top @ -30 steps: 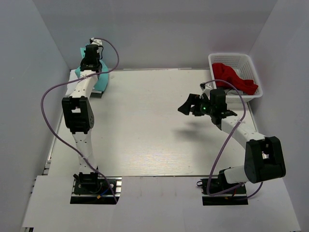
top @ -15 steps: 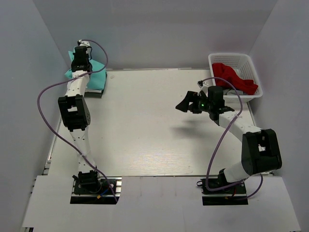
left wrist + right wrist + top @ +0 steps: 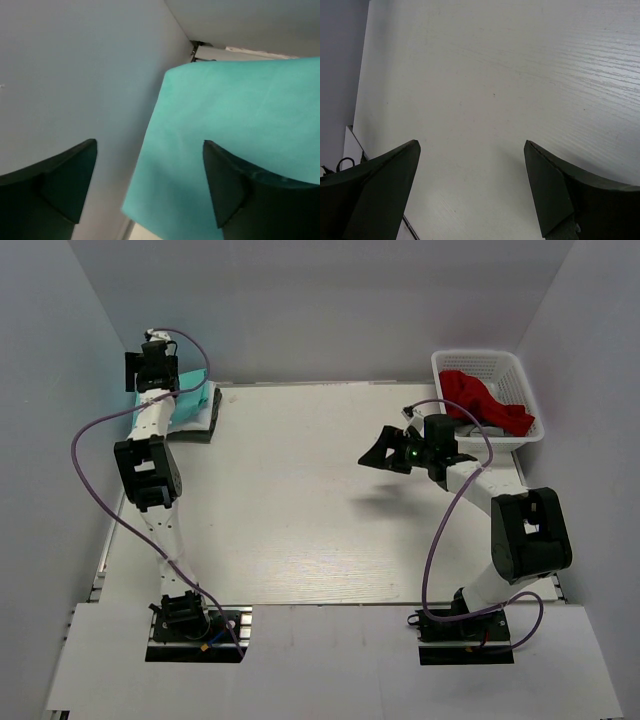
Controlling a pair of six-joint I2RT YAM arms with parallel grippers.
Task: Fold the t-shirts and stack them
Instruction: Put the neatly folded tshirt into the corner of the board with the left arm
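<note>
Comparing with a second ago, we see the biggest change at the left gripper (image 3: 150, 380). Then it sat pinched shut over the teal shirt (image 3: 190, 400). Now it is drawn back toward the far-left corner, close to the wall (image 3: 75, 75), with its jaws spread and nothing in them. In the left wrist view its dark fingers (image 3: 65, 180) stand wide apart, and the teal cloth lies beyond them, mostly on the gripper's right, with one straight edge and a corner showing against the wall.

From above, the teal shirt rests folded just to the right of that gripper, free of it. It lies on top of a small pile. A strip of white shirt (image 3: 213, 403) shows at the side away from the gripper, and a grey shirt (image 3: 197, 433) shows along the near edge.

The right gripper (image 3: 385, 452) has shifted a little to its left since then and remains fully released. It hangs over bare table (image 3: 520, 75) and holds nothing. The red shirt (image 3: 485, 400) lies crumpled in the basket (image 3: 440, 365), behind and to the right of this gripper and well apart from it, as before.
</note>
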